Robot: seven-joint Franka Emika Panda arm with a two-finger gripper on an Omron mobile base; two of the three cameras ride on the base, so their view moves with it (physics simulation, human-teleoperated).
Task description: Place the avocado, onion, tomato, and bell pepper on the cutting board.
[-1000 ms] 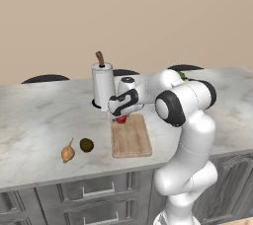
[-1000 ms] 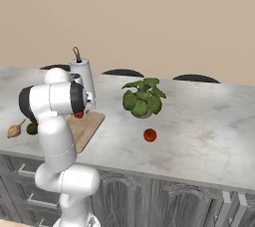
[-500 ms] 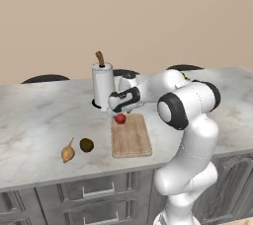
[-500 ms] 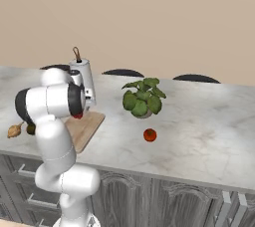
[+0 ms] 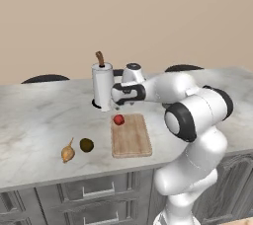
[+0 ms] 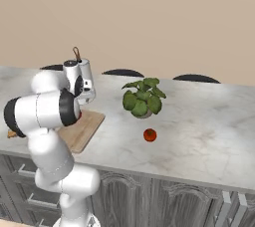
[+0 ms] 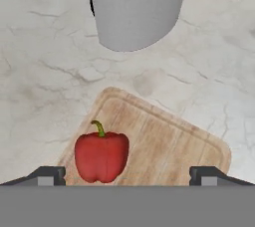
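Note:
A red bell pepper [image 5: 118,119] [image 7: 101,156] lies on the far left corner of the wooden cutting board [image 5: 131,136] [image 7: 169,141] [image 6: 83,127]. My gripper [image 5: 117,104] [image 7: 127,177] hangs open just above the pepper, with nothing between its fingers. Left of the board, the dark green avocado [image 5: 86,145] and the tan onion [image 5: 67,153] rest on the counter. In the right base view, the red tomato [image 6: 150,135] sits on the counter in front of the plant, well right of the board.
A white paper towel roll [image 5: 103,87] [image 7: 137,7] on its holder stands just behind the board's far left corner, close to my hand. A leafy potted plant [image 6: 143,96] sits right of the board. The counter's front edge runs just below the board.
My gripper has let go of the bell pepper on the board and risen above it, opening wide. The pepper stays where it was put down.

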